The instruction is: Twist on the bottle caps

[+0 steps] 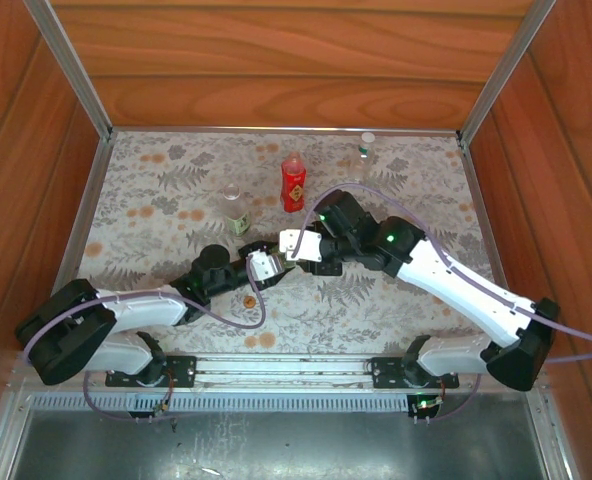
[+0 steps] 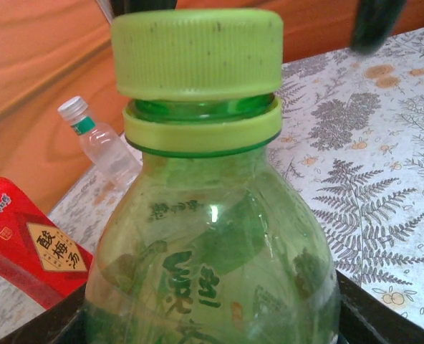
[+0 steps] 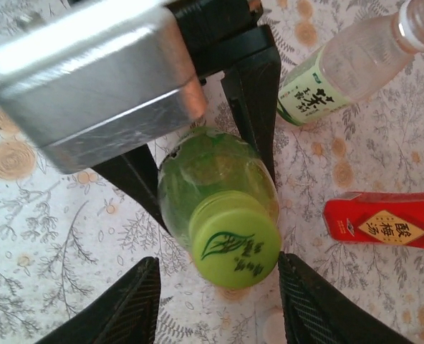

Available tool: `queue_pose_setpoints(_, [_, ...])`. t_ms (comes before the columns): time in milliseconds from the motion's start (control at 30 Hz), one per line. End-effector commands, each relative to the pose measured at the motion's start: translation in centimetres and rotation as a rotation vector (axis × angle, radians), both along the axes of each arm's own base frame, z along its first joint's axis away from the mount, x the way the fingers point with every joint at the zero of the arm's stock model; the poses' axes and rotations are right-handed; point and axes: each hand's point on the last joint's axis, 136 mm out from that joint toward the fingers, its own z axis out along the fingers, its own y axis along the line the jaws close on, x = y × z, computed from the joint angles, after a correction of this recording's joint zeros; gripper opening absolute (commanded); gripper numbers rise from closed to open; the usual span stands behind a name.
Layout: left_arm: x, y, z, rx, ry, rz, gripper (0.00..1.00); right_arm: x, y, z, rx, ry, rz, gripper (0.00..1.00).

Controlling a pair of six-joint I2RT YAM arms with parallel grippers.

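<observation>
1. The yellow-green cap [image 2: 198,54] sat on the neck of the green bottle [image 2: 212,244]. A band of thread showed between the cap's skirt and the collar ring, so it was judged engaged but not wound home.
2. The green bottle was about mid-worktop [image 1: 406,310], slightly toward the near edge. Whether its base rested on the surface could not be told.
3. The left gripper [image 1: 261,266] was pinching the bottle's body, one black finger on each side.
4. The right gripper [image 3: 219,261] stood spread, its fingers [image 3: 144,301] flanking the cap. One finger lay just beside the rim and no clamp was apparent.
5. Step in hand, by judgement: tightening this cap, caught between turns.
6. The next move called for the right gripper to close squarely on the ribbed skirt. It would then need to rotate in the tightening direction while the left gripper kept the bottle from spinning. A skewed bite could cross the thread.
7. Toward the far edge stood the red bottle [image 1: 293,183] and the clear bottle with green label [image 1: 234,210].
8. The second clear bottle [image 1: 366,150] stood near the far right corner, with a white cap [image 2: 74,107] on it.
9. An orange-red cap [image 1: 247,299] lay loose toward the near edge, so at least one capping was judged outstanding.
</observation>
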Motion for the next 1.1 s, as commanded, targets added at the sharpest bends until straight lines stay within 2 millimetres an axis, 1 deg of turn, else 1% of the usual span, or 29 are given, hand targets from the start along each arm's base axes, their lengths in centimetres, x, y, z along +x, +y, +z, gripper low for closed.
queue_pose_setpoints(0, [-0.5,-0.1,0.0,0.019,-0.017,-0.017,0.59,0.5,0.7,0.8,-0.008,-0.07,0.057,0.46])
queue_pose_setpoints(133, [-0.6,-0.2,0.0,0.019,-0.013,-0.024,0.59,0.0,1.2,1.0,0.008,-0.044,0.07,0.42])
queue_pose_setpoints(233, [-0.6,-0.2,-0.2,0.023,-0.011,-0.023,0.59,-0.2,1.3,1.2,0.022,-0.04,0.076,0.45])
queue_pose_setpoints(300, [-0.6,-0.2,-0.2,0.023,-0.01,-0.021,0.59,-0.5,1.3,1.1,0.025,-0.031,0.081,0.45])
queue_pose_setpoints(467, [-0.7,-0.2,0.5,0.002,-0.006,-0.024,0.59,-1.0,1.2,0.3,0.018,0.024,0.067,0.37])
queue_pose_setpoints(567, [-0.5,-0.2,1.0,-0.007,-0.013,-0.015,0.59,-0.9,1.2,0.4,0.047,0.07,-0.008,0.31])
queue_pose_setpoints(633, [-0.3,-0.2,1.1,-0.009,-0.015,-0.005,0.59,-0.7,1.3,0.7,0.096,0.125,-0.102,0.26])
queue_pose_setpoints(667, [-0.2,-0.2,1.2,-0.009,-0.019,0.001,0.59,-0.3,1.5,1.0,0.142,0.154,-0.179,0.24])
queue_pose_setpoints(733, [0.2,-0.2,1.4,-0.01,-0.025,0.02,0.59,1.0,1.6,1.6,0.245,0.224,-0.378,0.21])
queue_pose_setpoints(767, [0.5,-0.2,1.6,-0.01,-0.03,0.032,0.59,1.9,1.6,1.9,0.317,0.274,-0.521,0.18])
queue_pose_setpoints(800, [0.7,-0.2,1.8,-0.011,-0.037,0.042,0.59,2.4,1.5,2.2,0.38,0.343,-0.636,0.15])
queue_pose_setpoints(833, [0.8,-0.2,2.0,-0.011,-0.043,0.049,0.59,2.3,1.7,2.2,0.425,0.417,-0.707,0.15])
queue_pose_setpoints(900, [1.0,-0.4,2.3,-0.01,-0.059,0.051,0.59,2.2,1.9,1.5,0.519,0.622,-0.923,0.14])
queue_pose_setpoints(967, [1.1,-0.7,2.4,-0.007,-0.069,0.048,0.59,1.5,1.8,0.6,0.527,0.752,-1.038,0.15])
queue_pose_setpoints(1000, [1.1,-0.7,2.4,-0.004,-0.072,0.047,0.59,1.1,1.6,0.3,0.521,0.802,-1.088,0.17])
queue_pose_setpoints(1033, [1.1,-0.7,2.2,0.001,-0.072,0.045,0.59,0.9,1.5,0.4,0.512,0.817,-1.091,0.18])
queue_pose_setpoints(1067, [1.1,-0.7,2.1,0.007,-0.073,0.047,0.59,0.5,1.4,0.6,0.502,0.819,-1.073,0.24])
